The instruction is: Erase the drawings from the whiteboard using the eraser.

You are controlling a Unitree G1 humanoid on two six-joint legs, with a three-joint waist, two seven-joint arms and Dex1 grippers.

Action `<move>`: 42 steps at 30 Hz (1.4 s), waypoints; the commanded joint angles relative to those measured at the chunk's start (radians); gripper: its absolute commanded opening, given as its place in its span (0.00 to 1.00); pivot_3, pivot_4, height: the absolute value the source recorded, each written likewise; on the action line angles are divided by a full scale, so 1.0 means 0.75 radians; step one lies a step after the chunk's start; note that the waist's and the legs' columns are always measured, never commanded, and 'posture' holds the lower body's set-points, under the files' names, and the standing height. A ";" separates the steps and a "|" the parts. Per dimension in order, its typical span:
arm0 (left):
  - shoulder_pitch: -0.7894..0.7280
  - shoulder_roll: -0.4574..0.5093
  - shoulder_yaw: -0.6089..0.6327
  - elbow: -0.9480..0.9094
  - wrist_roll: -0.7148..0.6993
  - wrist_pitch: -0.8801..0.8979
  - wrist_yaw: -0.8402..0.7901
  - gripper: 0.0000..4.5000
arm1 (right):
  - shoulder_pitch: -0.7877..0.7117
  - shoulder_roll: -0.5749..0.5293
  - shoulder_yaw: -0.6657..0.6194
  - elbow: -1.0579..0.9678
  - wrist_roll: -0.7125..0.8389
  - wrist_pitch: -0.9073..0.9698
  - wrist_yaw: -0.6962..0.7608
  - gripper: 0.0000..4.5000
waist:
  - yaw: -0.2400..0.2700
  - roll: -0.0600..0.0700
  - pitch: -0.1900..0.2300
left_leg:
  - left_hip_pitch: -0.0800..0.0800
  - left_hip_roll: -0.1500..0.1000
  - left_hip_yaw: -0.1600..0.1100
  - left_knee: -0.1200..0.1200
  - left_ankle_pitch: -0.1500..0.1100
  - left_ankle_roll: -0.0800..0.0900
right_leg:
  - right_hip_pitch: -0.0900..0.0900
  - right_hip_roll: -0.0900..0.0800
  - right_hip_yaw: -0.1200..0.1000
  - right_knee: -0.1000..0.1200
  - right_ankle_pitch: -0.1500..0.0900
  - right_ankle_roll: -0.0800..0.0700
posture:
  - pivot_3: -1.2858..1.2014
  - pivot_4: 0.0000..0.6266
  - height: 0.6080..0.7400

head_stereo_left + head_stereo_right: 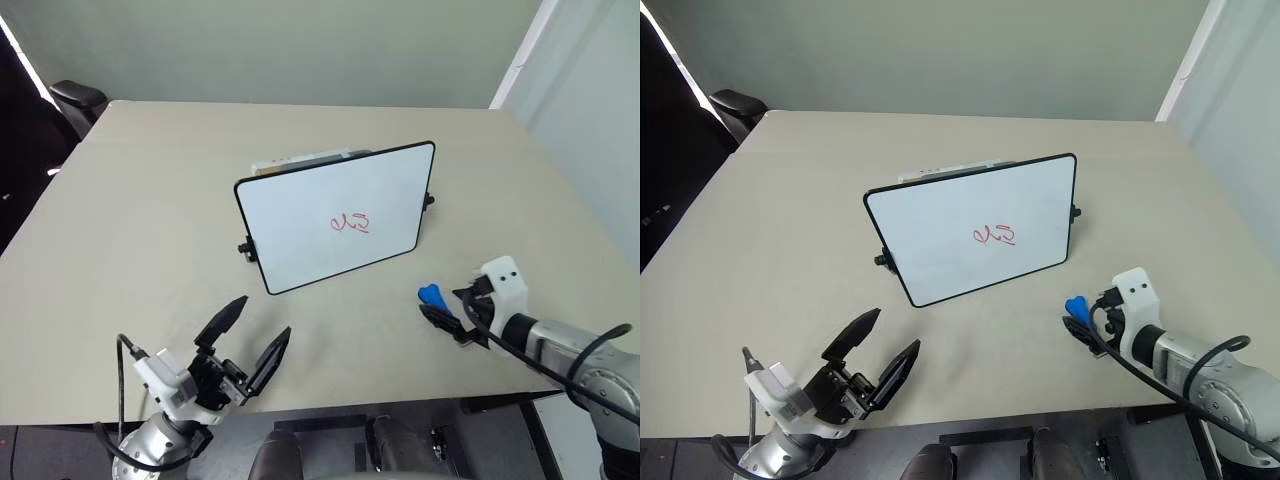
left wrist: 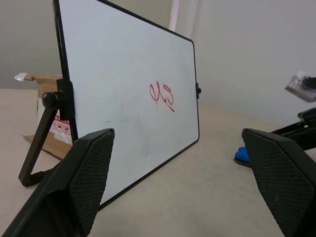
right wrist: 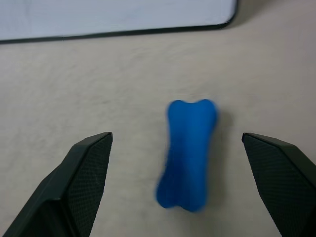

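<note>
- The eraser (image 3: 187,153), a small bright blue oblong block pinched at the middle, lies flat on the beige desk (image 1: 150,200), near the lower right corner of the board and apart from it.
- From my head cameras I see only its blue tip; the rest is hidden behind my right hand (image 1: 445,312).
- My right hand hovers just over the eraser with its black fingers spread wide, one on each side, touching nothing. The eraser looks smeared in that wrist view, so I cannot make out its edges cleanly.
- The whiteboard (image 1: 300,220), a white rectangle with a thin black frame and rounded corners, stands tilted back on the desk on a black prop.
- The drawings (image 1: 351,223), a small red loopy scribble, sit right of the board's middle.
- My left hand (image 1: 250,340) hovers near the desk's front edge, well apart from the board, fingers wide and empty.
- Behind the board a brown cardboard box (image 2: 47,113) peeks out, mostly covered; its label is too small to read.
</note>
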 commanded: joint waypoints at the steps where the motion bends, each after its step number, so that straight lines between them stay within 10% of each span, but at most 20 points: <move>1: 0.009 0.003 0.021 -0.030 -0.018 -0.005 -0.013 1.00 | -0.011 -0.025 0.054 0.009 -0.054 0.020 -0.021 0.99 | 0.001 0.000 0.000 | 0.000 0.000 0.000 0.000 0.000 0.000 | 0.000 0.000 0.000 0.000 0.000 0.000 | 0.52 0.24 1.00; 16: 0.011 -0.006 0.019 -0.031 -0.017 -0.003 -0.025 1.00 | 0.014 -0.037 0.093 0.005 -0.115 0.034 -0.012 0.99 | 0.000 0.000 0.000 | -0.001 0.000 0.000 0.000 0.000 0.000 | 0.001 0.000 0.000 0.000 0.000 0.000 | 0.52 0.24 1.00; 29: 0.024 -0.009 0.008 -0.038 -0.010 -0.005 -0.033 1.00 | 0.018 -0.045 0.046 -0.070 -0.131 0.037 0.019 0.11 | 0.000 -0.001 0.000 | -0.001 0.000 0.000 -0.001 -0.001 0.001 | 0.001 0.001 0.000 0.000 0.000 0.000 | 0.52 0.24 1.00; 42: 0.017 -0.012 -0.004 -0.038 -0.001 -0.002 -0.035 1.00 | -0.356 0.044 0.076 -0.057 -0.100 -0.022 0.009 0.07 | -0.003 0.000 0.000 | 0.000 0.000 0.000 0.000 -0.001 0.001 | -0.002 0.001 0.000 0.001 0.000 0.000 | 0.52 0.24 1.00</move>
